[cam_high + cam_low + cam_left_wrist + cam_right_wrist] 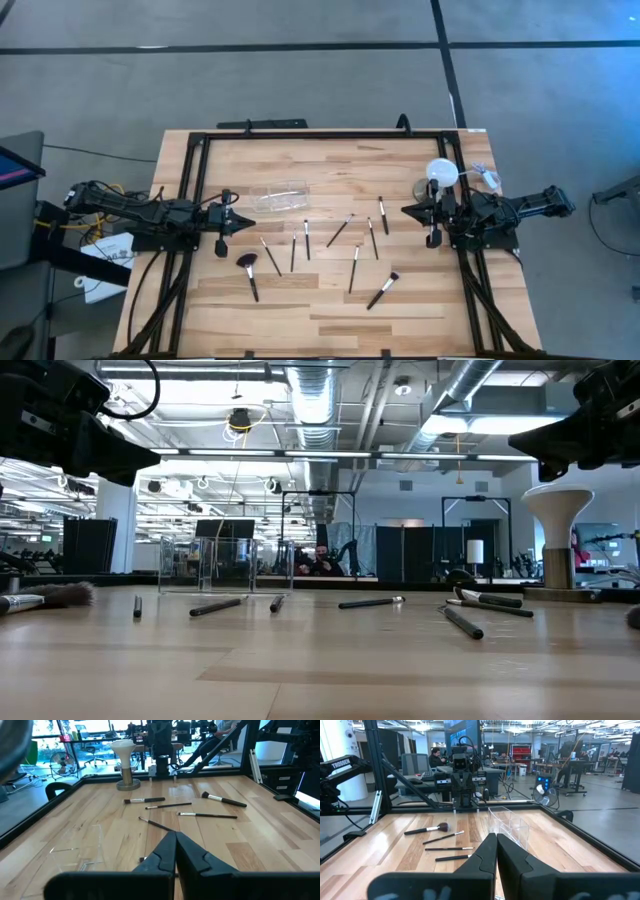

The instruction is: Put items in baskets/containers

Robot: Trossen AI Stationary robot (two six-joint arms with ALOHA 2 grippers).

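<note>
Several slim dark makeup brushes [340, 231] lie flat and scattered on the wooden table's middle. One with a fluffy head [248, 266] is at the near left. A clear plastic container [280, 196] stands on the table toward the far side, left of centre; it also shows as the clear container [510, 824] in the right wrist view. My left gripper [243, 222] hovers shut at the left edge, pointing toward the brushes. My right gripper [404, 211] hovers shut at the right edge, facing it. Neither holds anything.
A white funnel-shaped lamp on a round base stands at the far right beside my right arm. A black frame rail [300, 134] runs round the table. Bare wood [320, 325] lies along the near edge. A person [321, 560] sits in the room beyond.
</note>
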